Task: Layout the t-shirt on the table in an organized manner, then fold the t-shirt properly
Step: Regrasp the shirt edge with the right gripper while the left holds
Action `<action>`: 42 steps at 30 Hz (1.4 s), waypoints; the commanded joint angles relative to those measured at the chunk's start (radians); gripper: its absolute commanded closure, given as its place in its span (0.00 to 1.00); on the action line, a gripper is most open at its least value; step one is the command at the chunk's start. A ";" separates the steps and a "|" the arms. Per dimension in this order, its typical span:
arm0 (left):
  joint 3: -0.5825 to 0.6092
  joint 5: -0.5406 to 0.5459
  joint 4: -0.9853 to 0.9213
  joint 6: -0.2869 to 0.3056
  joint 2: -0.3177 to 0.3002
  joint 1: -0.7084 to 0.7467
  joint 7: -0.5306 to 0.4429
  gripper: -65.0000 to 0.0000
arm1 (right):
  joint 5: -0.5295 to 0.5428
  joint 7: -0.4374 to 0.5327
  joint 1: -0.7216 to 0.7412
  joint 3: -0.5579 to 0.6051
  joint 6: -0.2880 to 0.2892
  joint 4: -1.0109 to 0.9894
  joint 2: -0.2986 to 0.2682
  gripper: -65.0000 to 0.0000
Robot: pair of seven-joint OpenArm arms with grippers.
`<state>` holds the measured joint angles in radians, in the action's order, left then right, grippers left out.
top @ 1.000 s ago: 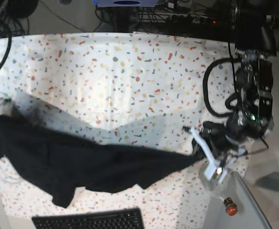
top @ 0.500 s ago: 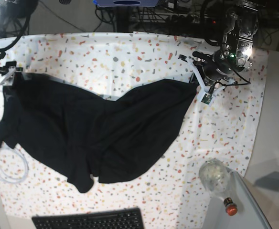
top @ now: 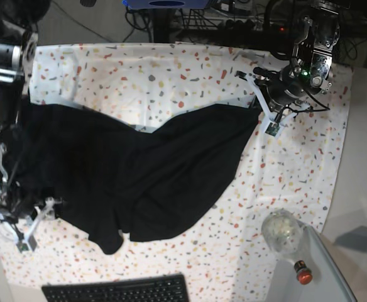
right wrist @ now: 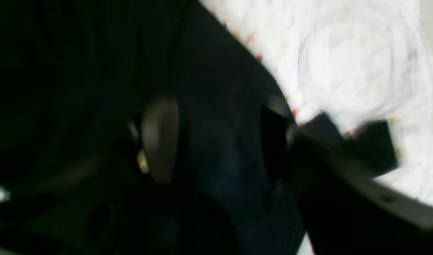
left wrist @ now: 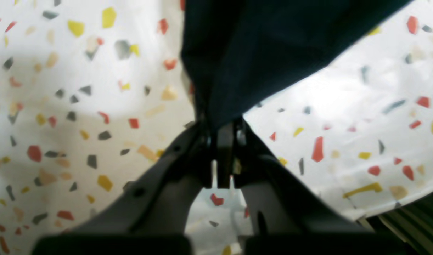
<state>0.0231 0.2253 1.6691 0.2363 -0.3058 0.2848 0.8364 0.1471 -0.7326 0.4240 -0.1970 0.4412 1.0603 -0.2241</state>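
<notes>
Since the half-second-old base view, your right arm has left the far left corner of the t-shirt [top: 139, 176] and swung down to the near left edge, while the shirt itself lies much as it did, spread across the table [top: 171, 69].

Starting at the left of the base view: your right gripper [top: 32, 220] now sits low beside the shirt's near left side. Its wrist view is badly blurred, but the jaws stand wide apart with dark cloth lying between and under them; nothing looks pinched, so read it as open and empty (you have let that side go).

Through the middle, the black shirt is draped in a broad, slanted sheet with heavy folds, a bunched lobe hanging toward the black keyboard [top: 117, 290] at the near edge. No neckline, sleeve or label can be made out.

At the right, your left gripper [top: 263, 107] is closed tight on the shirt's far right corner; its wrist view shows the fingers [left wrist: 223, 156] pressed together with dark fabric rising from between them.

By my judgement you are partway through the layout: the shirt is opened out but crooked and wrinkled. Squaring it flat remains, and none of the folding has begun
</notes>
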 commanded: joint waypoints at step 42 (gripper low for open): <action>-0.007 0.001 0.026 0.001 -0.008 0.001 -0.015 1.00 | -0.195 -0.292 -0.643 -0.230 0.123 0.973 0.139 1.00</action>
<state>0.0200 0.2241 1.6768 0.2356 -0.3046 0.2920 0.8341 -0.0368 -1.0405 -0.2249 -0.4206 0.5816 2.0136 -0.0715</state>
